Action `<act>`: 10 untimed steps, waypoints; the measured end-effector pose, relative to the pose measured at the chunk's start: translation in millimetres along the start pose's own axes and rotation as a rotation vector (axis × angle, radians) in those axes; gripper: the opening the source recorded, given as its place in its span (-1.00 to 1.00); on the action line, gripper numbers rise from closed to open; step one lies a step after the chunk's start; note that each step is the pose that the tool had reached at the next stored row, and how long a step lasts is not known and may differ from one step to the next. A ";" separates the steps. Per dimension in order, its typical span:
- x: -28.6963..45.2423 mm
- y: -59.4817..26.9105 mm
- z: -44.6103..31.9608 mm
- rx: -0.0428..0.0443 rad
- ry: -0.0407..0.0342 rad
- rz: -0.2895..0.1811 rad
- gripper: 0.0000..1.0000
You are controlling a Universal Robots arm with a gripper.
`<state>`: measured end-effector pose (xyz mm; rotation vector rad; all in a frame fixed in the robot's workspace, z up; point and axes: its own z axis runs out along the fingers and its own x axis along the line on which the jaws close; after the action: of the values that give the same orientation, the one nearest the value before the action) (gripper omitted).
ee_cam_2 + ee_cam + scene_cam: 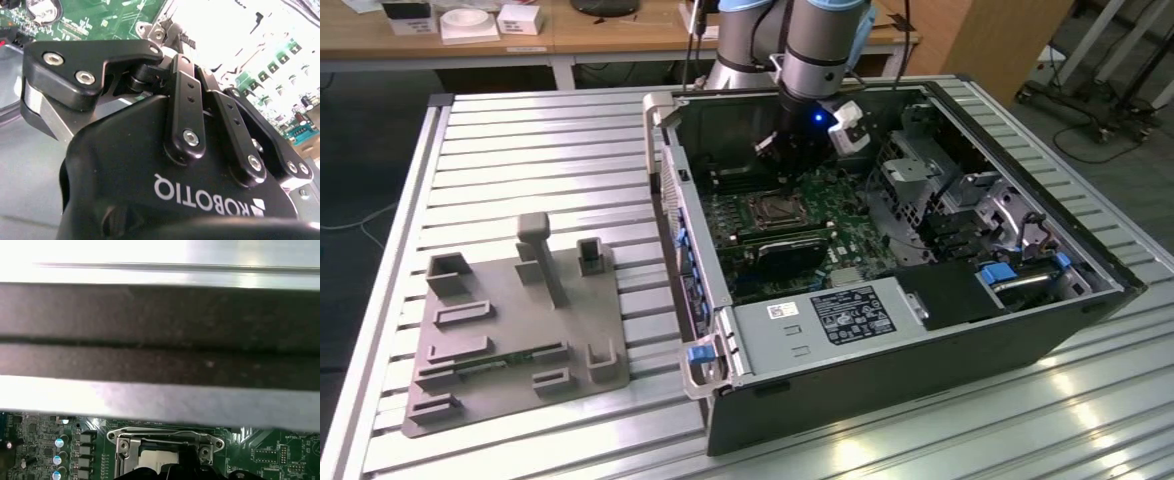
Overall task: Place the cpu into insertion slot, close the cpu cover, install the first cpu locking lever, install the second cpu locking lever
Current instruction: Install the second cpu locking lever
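Inside the open computer case (720, 330), the green motherboard (834, 195) carries the insertion slot (767, 208), a square socket with a silver rim and dark centre. My gripper (781, 150) hangs from the arm over the far part of the board, a short way beyond the slot. In the first wrist view the slot's silver frame (125, 442) lies just ahead of the gripper's dark tip (165, 474). A pale square (157, 457) sits inside that frame; I cannot tell whether it is the cpu. The cpu cover cannot be told apart from the rim. The gripper's black body (150, 165) blocks what is below.
The case's far wall (160, 340) stands close to the gripper. A metal drive cage (921, 170) lies to the exterior view's right of the slot, and a power supply (834, 315) sits at the near end. A grey fixture plate (507, 330) rests on the slatted table (534, 150).
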<state>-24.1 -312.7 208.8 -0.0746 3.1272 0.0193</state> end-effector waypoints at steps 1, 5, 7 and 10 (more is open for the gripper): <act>-0.5 -0.1 -1.1 0.0004 0.0006 0.000 -0.80; -3.2 -0.9 -2.1 0.0000 0.0056 0.000 -0.80; -4.6 -1.7 -2.3 0.0000 0.0083 0.000 -0.80; -5.5 -3.1 -2.6 0.0003 0.0098 0.000 -0.80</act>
<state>-18.4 -315.5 211.4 -0.0748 3.1370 0.0185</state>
